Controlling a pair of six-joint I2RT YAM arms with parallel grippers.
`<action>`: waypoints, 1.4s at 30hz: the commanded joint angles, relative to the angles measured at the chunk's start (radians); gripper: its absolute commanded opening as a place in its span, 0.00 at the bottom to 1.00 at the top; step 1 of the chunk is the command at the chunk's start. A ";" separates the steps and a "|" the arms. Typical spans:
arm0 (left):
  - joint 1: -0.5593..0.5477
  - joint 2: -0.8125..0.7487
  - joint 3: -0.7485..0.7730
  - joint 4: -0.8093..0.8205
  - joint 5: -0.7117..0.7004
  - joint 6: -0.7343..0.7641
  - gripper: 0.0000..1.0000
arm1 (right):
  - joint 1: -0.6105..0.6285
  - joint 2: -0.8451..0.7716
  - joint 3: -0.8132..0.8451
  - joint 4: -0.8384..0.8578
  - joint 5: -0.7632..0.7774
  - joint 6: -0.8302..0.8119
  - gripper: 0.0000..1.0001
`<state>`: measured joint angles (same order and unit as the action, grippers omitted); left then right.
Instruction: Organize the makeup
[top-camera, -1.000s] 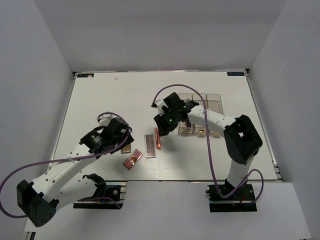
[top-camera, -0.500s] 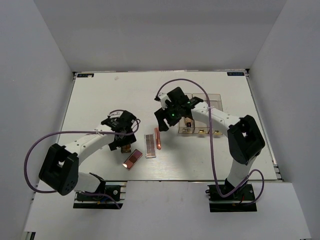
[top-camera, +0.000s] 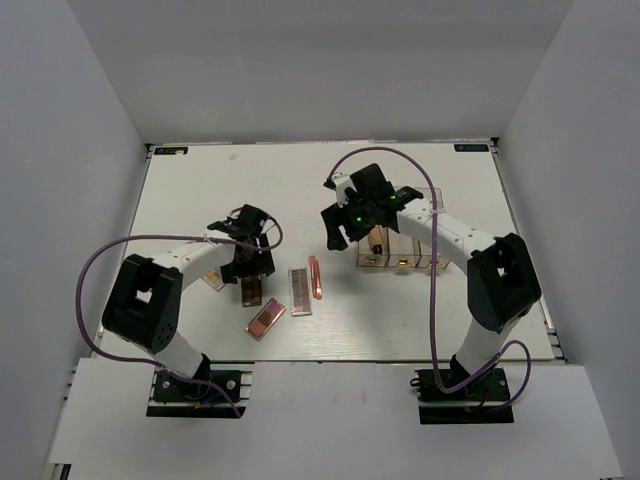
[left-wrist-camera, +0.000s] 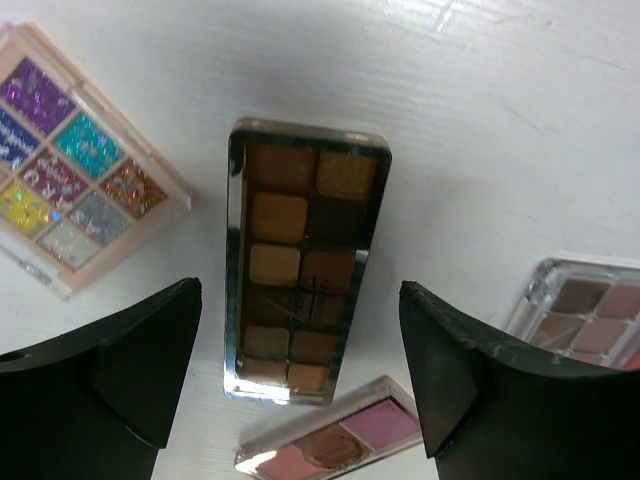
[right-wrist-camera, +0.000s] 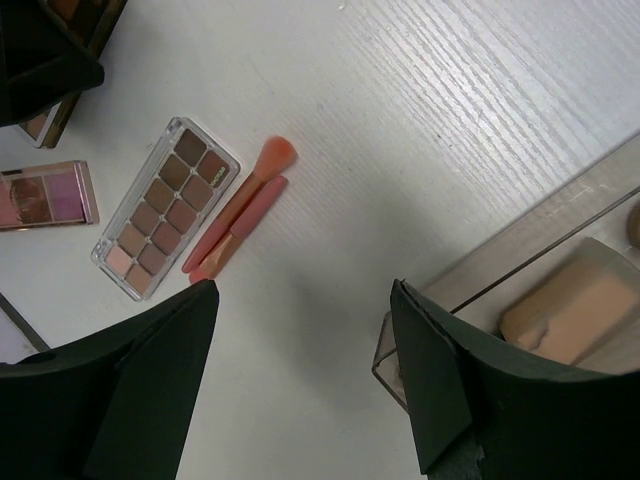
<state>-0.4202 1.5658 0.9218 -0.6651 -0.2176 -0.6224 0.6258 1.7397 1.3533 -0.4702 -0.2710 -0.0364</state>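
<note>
My left gripper (top-camera: 254, 262) (left-wrist-camera: 300, 288) is open and hovers over a brown eyeshadow palette (left-wrist-camera: 305, 270) (top-camera: 252, 291), its fingers either side of it and not touching. A glitter palette (left-wrist-camera: 70, 180) lies to its left. A rose-gold compact (left-wrist-camera: 330, 445) (top-camera: 266, 320) lies below it and a clear nude palette (left-wrist-camera: 590, 310) (top-camera: 299, 290) to its right. My right gripper (top-camera: 342, 226) (right-wrist-camera: 303, 290) is open and empty above bare table. It is between the thin pink stick (right-wrist-camera: 240, 220) (top-camera: 316, 277) and the clear box. A beige tube (right-wrist-camera: 580, 310) lies in the box.
The clear three-compartment box (top-camera: 430, 196) (right-wrist-camera: 520, 240) stands at the right middle of the white table, with small items in its near ends. Grey walls enclose the table on three sides.
My left gripper has come down over the brown palette. My right gripper has drawn back from the pink stick toward the clear box.
</note>
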 joint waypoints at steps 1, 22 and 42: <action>0.021 0.025 0.045 0.029 0.043 0.067 0.89 | -0.018 -0.049 0.013 0.008 -0.005 -0.013 0.76; 0.027 -0.024 0.126 0.082 0.216 0.101 0.33 | -0.130 -0.123 0.079 0.031 -0.141 -0.056 0.62; -0.173 0.321 0.748 0.299 0.735 0.000 0.27 | -0.317 -0.350 -0.028 0.312 0.185 0.024 0.04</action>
<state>-0.5449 1.8339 1.5826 -0.3893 0.4545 -0.6003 0.3332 1.4364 1.3434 -0.2401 -0.1844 -0.0441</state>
